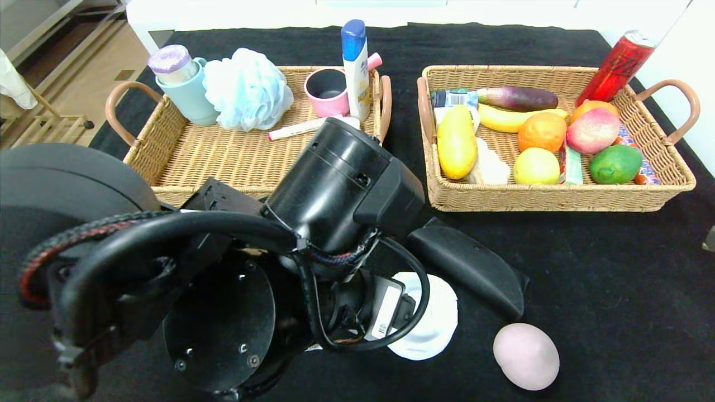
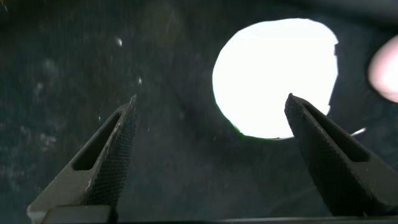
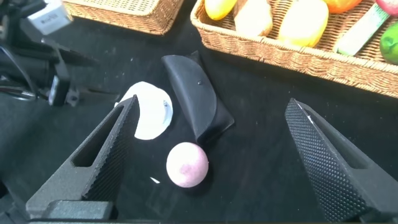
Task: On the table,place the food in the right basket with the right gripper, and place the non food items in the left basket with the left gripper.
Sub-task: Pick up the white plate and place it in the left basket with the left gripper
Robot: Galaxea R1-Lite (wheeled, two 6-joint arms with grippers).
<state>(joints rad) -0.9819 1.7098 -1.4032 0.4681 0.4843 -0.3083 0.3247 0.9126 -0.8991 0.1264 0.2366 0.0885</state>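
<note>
On the black-clothed table lie a white round tub, a black half-moon pouch and a pale pink bun. My left arm reaches over the tub and hides part of it. In the left wrist view the left gripper hangs open above the cloth, and the tub lies just beyond its fingertips. The right gripper is open and holds nothing, off to the side of the bun and the pouch. The left basket and right basket stand at the back.
The right basket holds a long yellow fruit, a lemon-like ball, other fruit and a red can. The left basket holds a shampoo bottle, a pink mug, a blue loofah and a teal cup.
</note>
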